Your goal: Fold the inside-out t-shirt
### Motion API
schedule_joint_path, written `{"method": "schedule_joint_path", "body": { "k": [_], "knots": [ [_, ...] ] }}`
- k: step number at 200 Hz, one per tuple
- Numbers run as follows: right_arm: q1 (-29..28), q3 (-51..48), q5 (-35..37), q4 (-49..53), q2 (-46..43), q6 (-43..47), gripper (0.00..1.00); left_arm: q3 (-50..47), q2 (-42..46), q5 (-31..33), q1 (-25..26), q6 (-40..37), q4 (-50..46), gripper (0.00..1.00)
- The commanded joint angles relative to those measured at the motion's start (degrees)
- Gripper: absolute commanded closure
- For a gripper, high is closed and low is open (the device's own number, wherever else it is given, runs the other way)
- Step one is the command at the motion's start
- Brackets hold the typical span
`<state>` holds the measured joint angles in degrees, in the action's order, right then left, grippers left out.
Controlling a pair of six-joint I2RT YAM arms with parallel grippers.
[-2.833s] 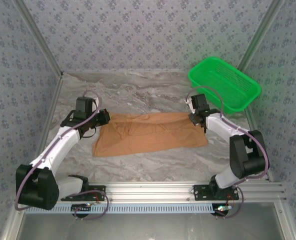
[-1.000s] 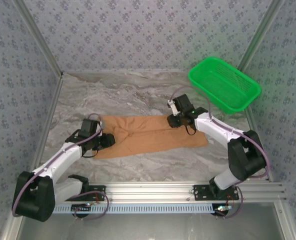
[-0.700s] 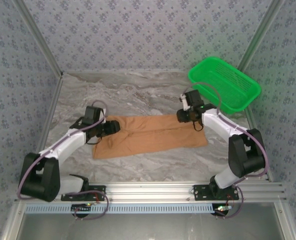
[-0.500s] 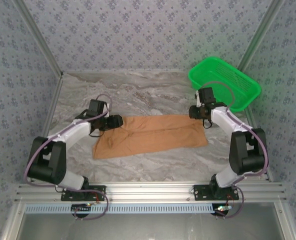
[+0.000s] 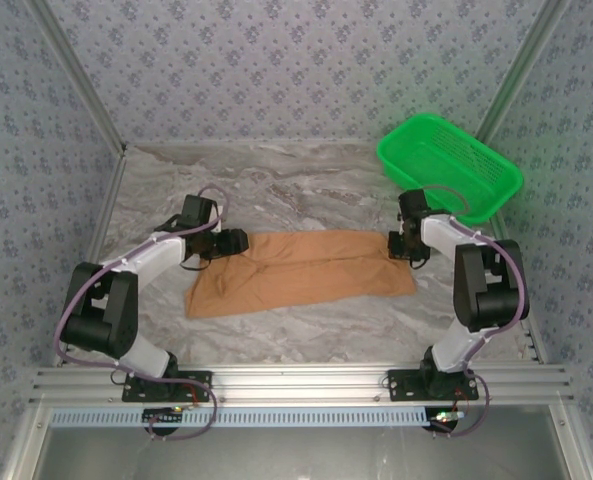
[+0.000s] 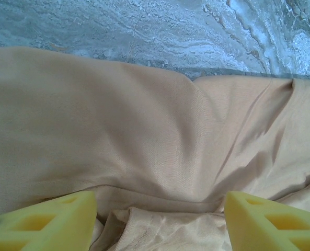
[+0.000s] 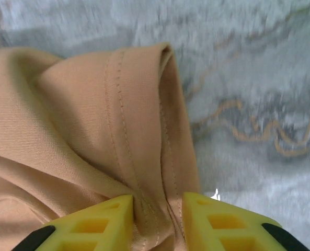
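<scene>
T-shirt (image 7: pixel 92 130) hem fold between part-open right jaws, not yet pinched | left jaws wide, cloth flat beneath them

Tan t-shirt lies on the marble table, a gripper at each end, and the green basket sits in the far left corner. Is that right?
No: the green basket sits in the far right corner, as the top external view shows. The t-shirt does lie on the marble table, with the left gripper at one end and the right gripper at the other.
</scene>
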<state>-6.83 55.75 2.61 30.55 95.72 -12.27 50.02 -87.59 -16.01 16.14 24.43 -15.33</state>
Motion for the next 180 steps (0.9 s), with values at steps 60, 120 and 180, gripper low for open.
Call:
{"method": "schedule_joint_path", "body": {
  "k": [60,120,180],
  "knots": [
    [-0.8,3.4,9.1,5.9,-0.3,-1.2,0.63,1.3,1.1,-0.9,-0.1,-2.4,-2.5,0.31],
    [1.6,9.5,9.8,5.1,3.9,0.6,0.65,1.0,3.8,0.7,0.0,-2.7,-4.1,0.3],
    [2.6,9.2,-0.3,1.9,7.0,-1.1,0.67,1.2,2.7,0.6,0.0,-2.6,-3.7,0.3]
  ]
}}
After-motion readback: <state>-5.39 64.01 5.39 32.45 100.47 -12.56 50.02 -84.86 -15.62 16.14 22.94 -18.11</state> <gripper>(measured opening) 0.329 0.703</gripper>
